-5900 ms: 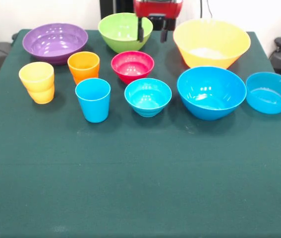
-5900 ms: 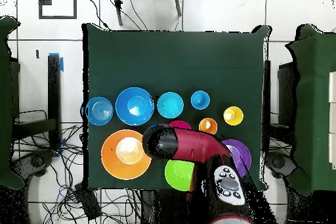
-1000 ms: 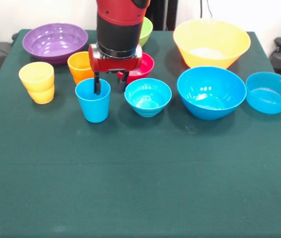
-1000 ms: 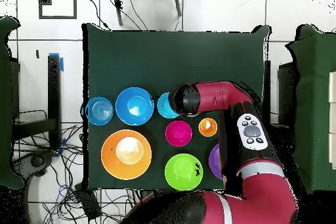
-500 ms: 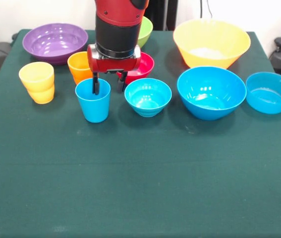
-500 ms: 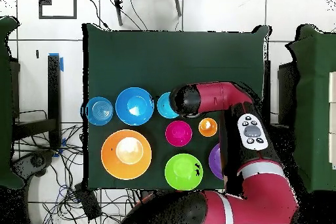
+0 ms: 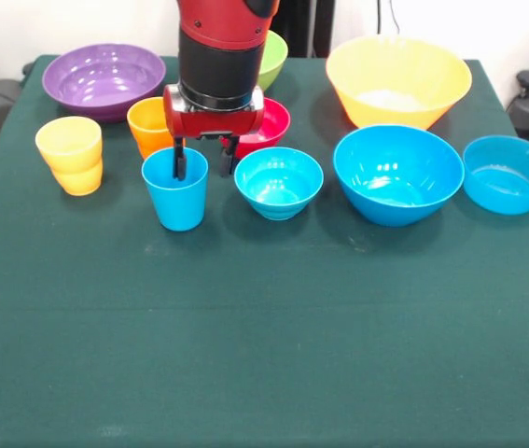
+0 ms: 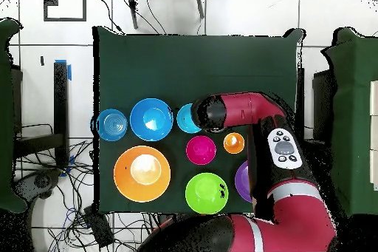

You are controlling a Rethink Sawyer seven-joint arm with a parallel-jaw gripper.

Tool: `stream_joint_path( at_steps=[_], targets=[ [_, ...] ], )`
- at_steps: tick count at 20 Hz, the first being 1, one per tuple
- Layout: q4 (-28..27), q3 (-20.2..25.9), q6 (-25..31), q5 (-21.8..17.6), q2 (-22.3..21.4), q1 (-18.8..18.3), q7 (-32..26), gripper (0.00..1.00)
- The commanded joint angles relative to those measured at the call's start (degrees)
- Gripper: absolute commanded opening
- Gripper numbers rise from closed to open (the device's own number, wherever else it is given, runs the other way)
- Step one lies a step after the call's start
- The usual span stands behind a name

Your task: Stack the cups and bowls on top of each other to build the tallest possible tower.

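Observation:
My gripper (image 7: pixel 203 161) is open at the blue cup (image 7: pixel 176 196). One finger (image 7: pixel 179 161) is inside the cup and the other is outside its right wall. The orange cup (image 7: pixel 150 119) and the red bowl (image 7: pixel 271 121) stand just behind, partly hidden by the wrist. The yellow cup (image 7: pixel 70 154) is at the left. A small blue bowl (image 7: pixel 279 182), a large blue bowl (image 7: pixel 397 175) and a medium blue bowl (image 7: pixel 509 174) line up to the right. The purple bowl (image 7: pixel 104 79), the green bowl (image 7: pixel 276 56) and the yellow-orange bowl (image 7: pixel 397 79) stand at the back. No tower stands.
In the overhead view my arm (image 8: pixel 247 109) covers the blue and yellow cups. The green table cloth (image 7: pixel 264 336) stretches towards the camera in front of the row. Cables and dark stands lie around the table (image 8: pixel 192 57).
Since the earliest frames my arm has come from the far edge down to the blue cup. Over the last half second nothing has visibly moved.

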Motion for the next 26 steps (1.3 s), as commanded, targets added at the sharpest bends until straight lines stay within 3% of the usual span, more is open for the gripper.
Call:
stream_joint_path(
  at_steps=[1,23,24,26],
  targets=[
    [1.1,2.8,-3.1,-5.3,2.6,-0.6,-5.2,1.00],
    [0.2,2.2,-4.4,-6.3,3.9,-0.5,-4.9,1.00],
    [0.1,2.3,-4.2,-6.5,4.1,-0.7,-5.1,0.00],
    [0.0,2.4,-4.8,-7.0,4.0,-0.9,-5.3,0.00]
  ],
)
